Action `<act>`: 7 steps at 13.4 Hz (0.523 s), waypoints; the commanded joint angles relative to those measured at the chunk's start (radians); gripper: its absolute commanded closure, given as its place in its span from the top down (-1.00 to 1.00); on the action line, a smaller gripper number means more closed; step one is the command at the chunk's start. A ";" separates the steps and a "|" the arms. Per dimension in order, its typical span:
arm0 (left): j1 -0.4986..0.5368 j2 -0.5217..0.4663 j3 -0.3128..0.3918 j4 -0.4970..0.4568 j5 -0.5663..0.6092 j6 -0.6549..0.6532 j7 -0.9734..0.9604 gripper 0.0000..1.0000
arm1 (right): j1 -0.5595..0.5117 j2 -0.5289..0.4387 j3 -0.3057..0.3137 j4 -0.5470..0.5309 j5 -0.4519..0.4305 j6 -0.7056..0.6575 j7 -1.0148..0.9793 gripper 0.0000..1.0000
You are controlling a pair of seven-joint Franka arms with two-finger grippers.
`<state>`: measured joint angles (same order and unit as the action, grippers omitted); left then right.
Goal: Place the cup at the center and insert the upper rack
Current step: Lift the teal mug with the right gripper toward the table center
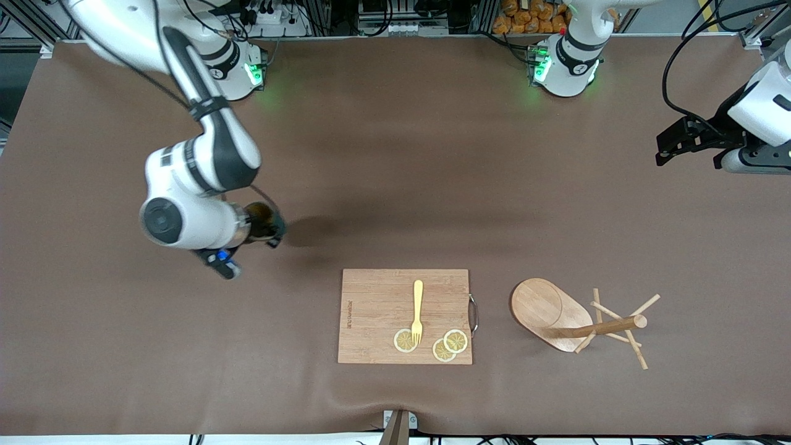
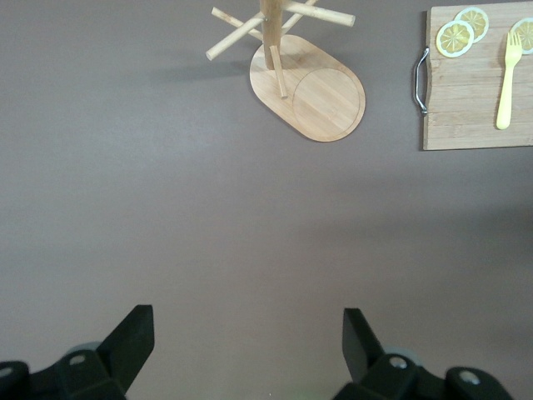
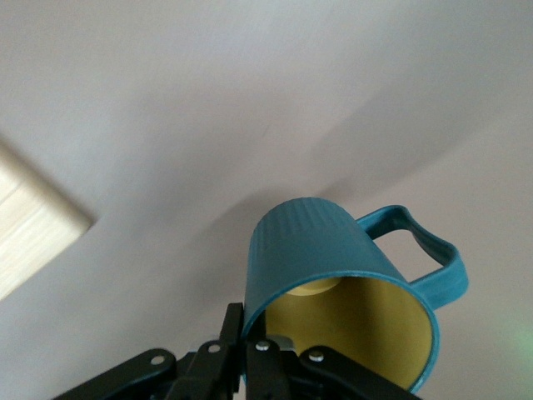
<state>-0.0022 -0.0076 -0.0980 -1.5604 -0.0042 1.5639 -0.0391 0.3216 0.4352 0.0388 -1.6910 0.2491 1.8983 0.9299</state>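
Your right pincer [image 3: 254, 346] is clamped on the rim of the cup [image 3: 333, 267], one finger inside the yellowish-tan interior and one against the ribbed teal outside. In the right wrist view the cup is tilted, its mouth turned toward the camera and its loop handle sticking out sideways. In the front view the cup [image 1: 262, 222] is a dark shape at the tip of the right arm, over bare table toward the right arm's end (whether it touches the surface you cannot tell).

The right arm reaches out from its base, bent at the elbow, its wrist pointing toward the middle of the table.

Your left pincer [image 2: 246, 342] stands wide open with nothing between its fingers, over bare surface at the left arm's end; that arm waits.

The table [image 1: 395, 154] is covered with a plain brown mat, and cables and equipment line the edge by the 2 bases.

The upper rack [image 1: 559, 318] stands upright, its oval base flat on the table and its post rising from it, pegs splayed around it.

Beside it sits a cutting board [image 1: 377, 309] carrying 1 yellow fork [image 1: 418, 312] and 3 lemon slices [image 1: 448, 346].
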 commanded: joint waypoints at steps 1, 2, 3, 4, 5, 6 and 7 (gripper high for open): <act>0.001 -0.009 -0.005 -0.004 0.003 -0.005 -0.007 1.00 | 0.097 -0.033 -0.011 -0.010 0.042 0.025 0.174 -1.00; 0.001 -0.009 -0.005 -0.004 0.004 -0.005 -0.007 1.00 | 0.143 -0.033 -0.011 -0.010 0.044 0.056 0.247 -1.00; 0.001 -0.008 -0.005 -0.004 0.003 -0.005 -0.007 1.00 | 0.184 -0.030 -0.011 -0.010 0.048 0.092 0.324 -1.00; 0.001 -0.008 -0.005 -0.004 0.003 -0.004 -0.007 1.00 | 0.215 -0.029 -0.010 -0.010 0.055 0.135 0.402 -1.00; 0.001 -0.008 -0.005 -0.004 0.003 -0.004 -0.007 1.00 | 0.252 -0.024 -0.010 -0.010 0.064 0.165 0.461 -1.00; 0.001 -0.008 -0.005 -0.004 0.003 -0.004 -0.008 1.00 | 0.285 -0.021 -0.011 -0.010 0.068 0.197 0.518 -1.00; 0.001 -0.006 -0.005 -0.004 0.003 -0.002 -0.008 1.00 | 0.315 -0.018 -0.011 -0.010 0.070 0.229 0.565 -1.00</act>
<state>-0.0024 -0.0076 -0.0991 -1.5605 -0.0042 1.5639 -0.0391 0.5844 0.4228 0.0411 -1.6929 0.2930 2.0797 1.4024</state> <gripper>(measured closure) 0.000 0.956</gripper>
